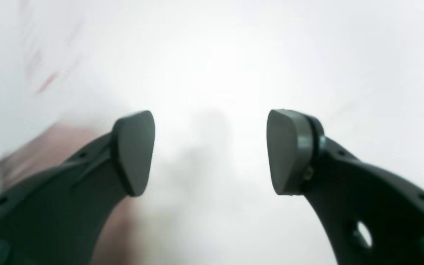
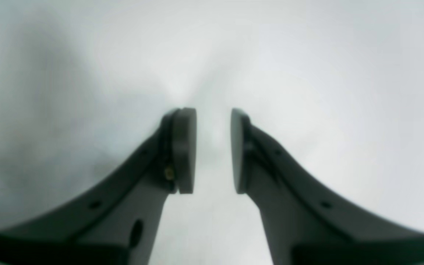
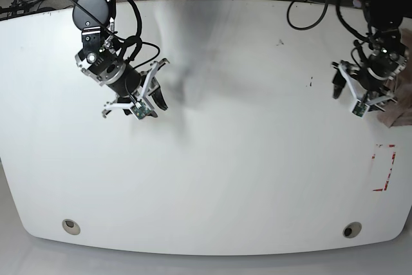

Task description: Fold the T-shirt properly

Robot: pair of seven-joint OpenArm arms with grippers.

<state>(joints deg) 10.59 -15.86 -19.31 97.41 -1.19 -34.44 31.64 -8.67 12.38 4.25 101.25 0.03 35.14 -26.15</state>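
One white surface point(image 3: 225, 178) carries a red marking point(image 3: 384, 167) seen clearest in the base view, where the single T-shirt point(image 3: 404, 82) bunches at the right edge. The left wrist view shows it only as a pinkish blur. Two pincers hang empty: the left pincer point(image 1: 211, 151) gapes wide, the right pincer point(image 2: 213, 151) narrowly parted.

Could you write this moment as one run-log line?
left gripper: open, empty | right gripper: open, empty | T-shirt: at table edge, unfolded

Left hand point(image 1: 211, 151) wide — right hand point(image 2: 213, 150) narrowly parted.
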